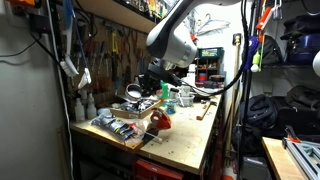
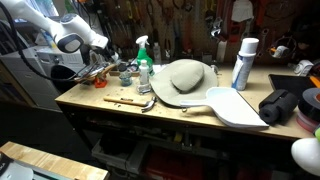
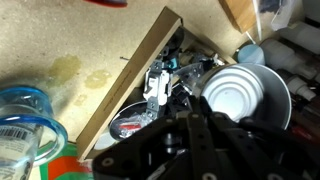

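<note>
Wrist view: round, smooth metal bowl (image 3: 242,95).

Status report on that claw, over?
Gripper over shiny round metal bowl, open or shut unclear. Cluttered tools crowd it beside long cardboard box wall. Clear blue-rimmed plastic jar nearby.

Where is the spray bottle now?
In an exterior view, the spray bottle stands on the bench, between the end effector and the grey hat.

Dim workshop light in both exterior views, bench (image 2: 165,115) top lit from overhead, deep shadow below its front edge, soft blur throughout, wrist-view glare on metal bowl (image 3: 240,95), foreground unfocused.
</note>
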Available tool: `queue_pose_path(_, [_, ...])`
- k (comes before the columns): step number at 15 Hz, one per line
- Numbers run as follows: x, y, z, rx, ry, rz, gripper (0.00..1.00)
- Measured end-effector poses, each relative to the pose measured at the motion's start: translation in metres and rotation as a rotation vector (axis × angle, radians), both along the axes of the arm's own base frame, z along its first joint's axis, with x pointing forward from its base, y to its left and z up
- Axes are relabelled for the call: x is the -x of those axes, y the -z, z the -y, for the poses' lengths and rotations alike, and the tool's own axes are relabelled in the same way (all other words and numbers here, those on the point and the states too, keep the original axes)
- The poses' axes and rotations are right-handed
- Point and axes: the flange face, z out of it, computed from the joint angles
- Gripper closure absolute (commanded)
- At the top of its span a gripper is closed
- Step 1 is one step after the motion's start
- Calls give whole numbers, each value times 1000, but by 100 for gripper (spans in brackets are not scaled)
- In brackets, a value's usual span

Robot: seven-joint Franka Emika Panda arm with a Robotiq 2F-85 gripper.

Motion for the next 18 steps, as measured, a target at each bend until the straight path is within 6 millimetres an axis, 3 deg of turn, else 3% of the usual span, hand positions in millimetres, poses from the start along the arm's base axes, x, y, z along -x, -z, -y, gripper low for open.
queue_pose_path(6, [-17,20,-3,32,51,-23,99])
queue_pose_path(7, [-19,22,-1,48,56,-26,72])
queue_pose_path(9, [-21,25,3,68,70,-33,64])
queue_pose_path(13, [-24,24,7,81,66,-69,34])
queue_pose_path(18, [-27,-2,16,36,51,-62,0])
